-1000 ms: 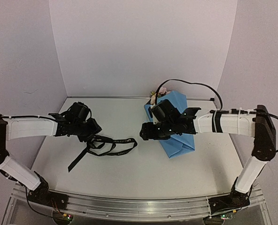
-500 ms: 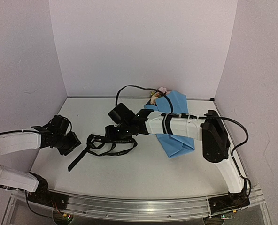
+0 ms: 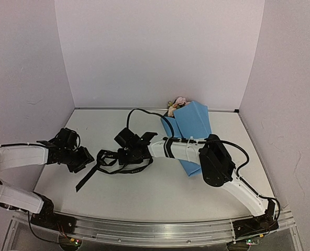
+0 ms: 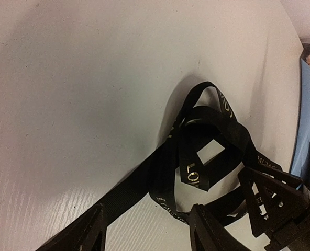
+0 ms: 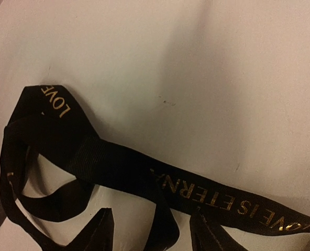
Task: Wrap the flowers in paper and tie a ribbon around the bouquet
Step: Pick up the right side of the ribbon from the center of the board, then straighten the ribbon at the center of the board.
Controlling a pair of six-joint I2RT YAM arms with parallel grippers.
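Right gripper (image 5: 154,231) has crossed to the long black fabric ribbon (image 5: 144,175), half-open astride it. The left gripper (image 4: 150,235) is wide and empty. I expect a ribbon pickup.

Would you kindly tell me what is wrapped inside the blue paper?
Pale rose heads poke out of the paper's far end; the stems are covered.

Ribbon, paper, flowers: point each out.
ribbon (image 5: 207,196), right wrist view, gold-lettered flat stretch.
paper (image 3: 194,117), top view, light blue upper face.
flowers (image 3: 177,103), top view, pale rose heads.
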